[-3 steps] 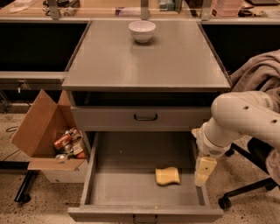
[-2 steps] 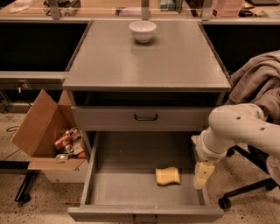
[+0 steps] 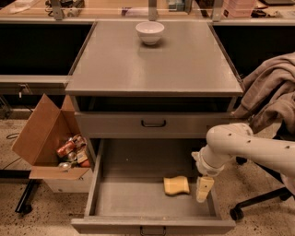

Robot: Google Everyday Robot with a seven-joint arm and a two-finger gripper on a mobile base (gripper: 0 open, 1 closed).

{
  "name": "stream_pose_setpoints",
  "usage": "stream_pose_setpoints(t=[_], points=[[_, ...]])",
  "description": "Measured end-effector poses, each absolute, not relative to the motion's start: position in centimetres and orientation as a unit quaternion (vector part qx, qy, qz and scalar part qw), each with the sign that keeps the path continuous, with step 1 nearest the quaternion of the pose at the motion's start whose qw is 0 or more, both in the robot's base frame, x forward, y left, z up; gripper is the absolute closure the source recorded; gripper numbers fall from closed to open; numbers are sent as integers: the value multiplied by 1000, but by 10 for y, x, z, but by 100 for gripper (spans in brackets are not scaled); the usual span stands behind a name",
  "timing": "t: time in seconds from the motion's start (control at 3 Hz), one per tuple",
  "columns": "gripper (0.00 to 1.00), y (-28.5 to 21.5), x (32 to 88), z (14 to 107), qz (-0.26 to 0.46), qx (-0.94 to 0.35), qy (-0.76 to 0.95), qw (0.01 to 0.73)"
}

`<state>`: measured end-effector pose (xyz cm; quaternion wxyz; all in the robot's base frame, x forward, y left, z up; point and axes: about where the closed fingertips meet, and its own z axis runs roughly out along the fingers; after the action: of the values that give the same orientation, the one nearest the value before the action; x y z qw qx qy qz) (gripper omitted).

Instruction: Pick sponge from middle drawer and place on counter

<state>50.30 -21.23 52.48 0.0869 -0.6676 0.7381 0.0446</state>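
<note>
Inside the middle drawer (image 3: pixel 133 200), sponge (image 3: pixel 176 185) lies beside the end effector (image 3: pixel 204 189), grip unclear.

The setting looks like a lab or workshop, not a home kitchen. A plain grey metal cabinet stands alone on a speckled hard floor (image 3: pixel 27 221), its matte counter (image 3: pixel 184 69) bare apart from a white bowl (image 3: pixel 150 32). Behind it runs a tan wooden benchtop (image 3: pixel 106 11) with metal posts and scattered gear. An open cardboard box (image 3: pixel 39 133) of colourful packets and cans sits on the floor beside the cabinet. On the other side, a rolling office chair (image 3: pixel 249 205) is draped with a grey-brown garment (image 3: pixel 272 92). A white robot arm reaches in from the right, and its gripper (image 3: pixel 204 189) hangs inside the open middle drawer (image 3: pixel 138 198), near that drawer's right wall.
</note>
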Motion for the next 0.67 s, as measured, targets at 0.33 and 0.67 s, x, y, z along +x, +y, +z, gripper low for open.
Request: stream_pose_setpoints(t=[0.33, 0.67], points=[[0, -201, 516, 492, 60, -680, 724, 102], [0, -188, 526, 462, 78, -691, 709, 116]])
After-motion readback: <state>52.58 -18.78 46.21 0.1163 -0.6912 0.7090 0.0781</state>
